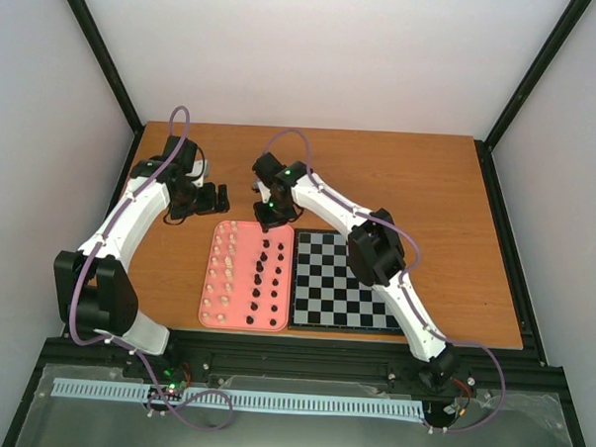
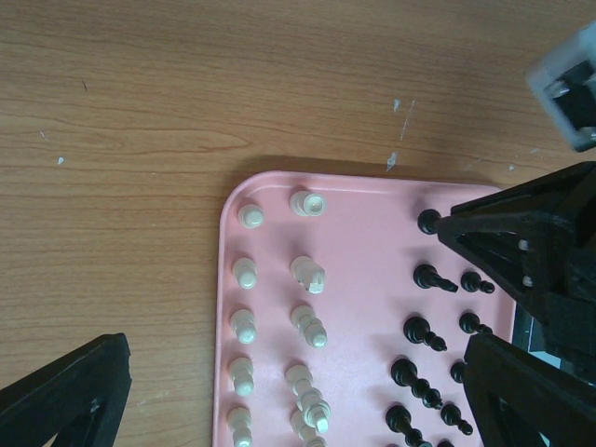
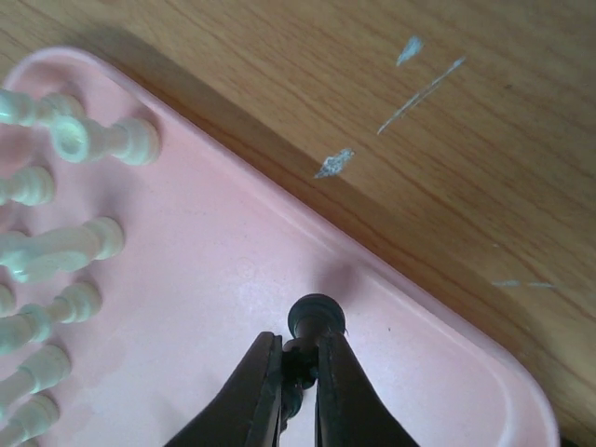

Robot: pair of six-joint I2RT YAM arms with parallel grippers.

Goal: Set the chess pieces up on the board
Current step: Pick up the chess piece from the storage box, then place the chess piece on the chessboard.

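Your right gripper (image 3: 300,358) is pinching 1 black piece (image 3: 315,317) standing by the pink tray's (image 3: 205,279) far edge, so you're starting the pick; next it's needing a straight lift, likely. Your left gripper (image 2: 293,358) is gaping wide, holding nothing, near 2 cream columns (image 2: 244,326). From above, 1 board (image 1: 340,280) is lying beside the tray, carrying 0 pieces.

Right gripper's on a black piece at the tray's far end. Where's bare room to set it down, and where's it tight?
Free: the chessboard squares beside the pink tray, no pieces showing; the right arm overhangs its far right corner. Bare table beyond the tray's far edge. Crowded: black pieces lined up by the right gripper and its black piece, white pieces alongside.
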